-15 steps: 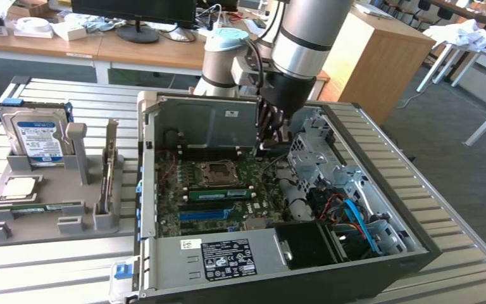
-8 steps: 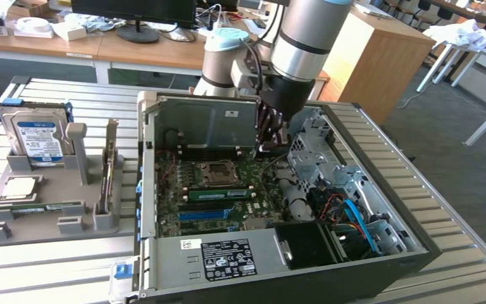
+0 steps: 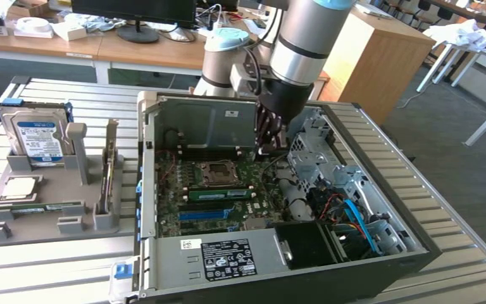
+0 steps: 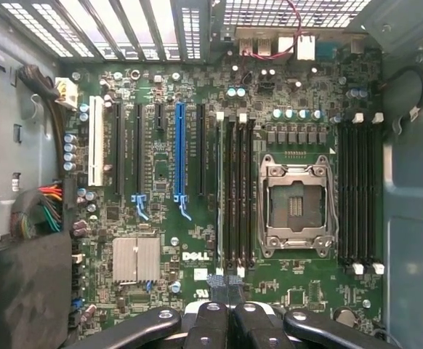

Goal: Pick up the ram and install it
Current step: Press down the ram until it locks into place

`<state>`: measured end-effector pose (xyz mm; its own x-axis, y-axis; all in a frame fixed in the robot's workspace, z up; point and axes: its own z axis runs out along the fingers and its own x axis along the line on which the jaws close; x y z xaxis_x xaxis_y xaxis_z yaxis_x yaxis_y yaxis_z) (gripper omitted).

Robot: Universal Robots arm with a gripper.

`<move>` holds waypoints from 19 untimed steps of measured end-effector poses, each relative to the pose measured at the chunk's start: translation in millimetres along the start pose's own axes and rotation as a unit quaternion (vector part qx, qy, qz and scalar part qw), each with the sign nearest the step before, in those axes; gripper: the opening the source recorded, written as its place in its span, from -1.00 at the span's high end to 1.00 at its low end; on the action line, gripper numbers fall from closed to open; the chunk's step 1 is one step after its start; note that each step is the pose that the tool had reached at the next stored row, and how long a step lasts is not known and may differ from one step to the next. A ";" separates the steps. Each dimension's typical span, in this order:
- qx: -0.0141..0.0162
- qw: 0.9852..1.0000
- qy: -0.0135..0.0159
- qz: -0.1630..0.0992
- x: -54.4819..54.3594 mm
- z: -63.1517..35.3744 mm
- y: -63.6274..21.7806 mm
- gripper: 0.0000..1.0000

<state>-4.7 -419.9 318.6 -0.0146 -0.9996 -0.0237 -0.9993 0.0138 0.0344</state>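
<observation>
Exterior view: a black end effector (image 3: 268,151) hangs inside the open dark computer case (image 3: 412,253) on the slatted metal bench (image 3: 49,266), fingers pressed together on nothing discernible, near one end of the long, flat green ram (image 3: 218,193) standing in a motherboard slot. Wrist view: that slot's near latch shows just beyond the fingertips, but seating cannot be judged; an unlatched ram (image 4: 221,196) could tilt or spring loose under an off-centre push.

The computer case (image 3: 205,123) sits on the tabletop (image 3: 57,266), the end effector (image 3: 267,149) inside it. A holder (image 3: 53,183) with the hard drive (image 3: 38,136) lies at the exterior view's left.
</observation>
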 end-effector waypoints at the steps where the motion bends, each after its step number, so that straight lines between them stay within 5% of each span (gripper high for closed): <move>1: 0.000 1.000 0.000 0.000 0.1 0.8 0.0 0.80; 19: 0.000 1.000 -0.001 0.000 1.4 16.3 -0.6 0.80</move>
<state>-4.6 -420.8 302.2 -0.0147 -0.9996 -0.0250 -0.9993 0.0138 0.0345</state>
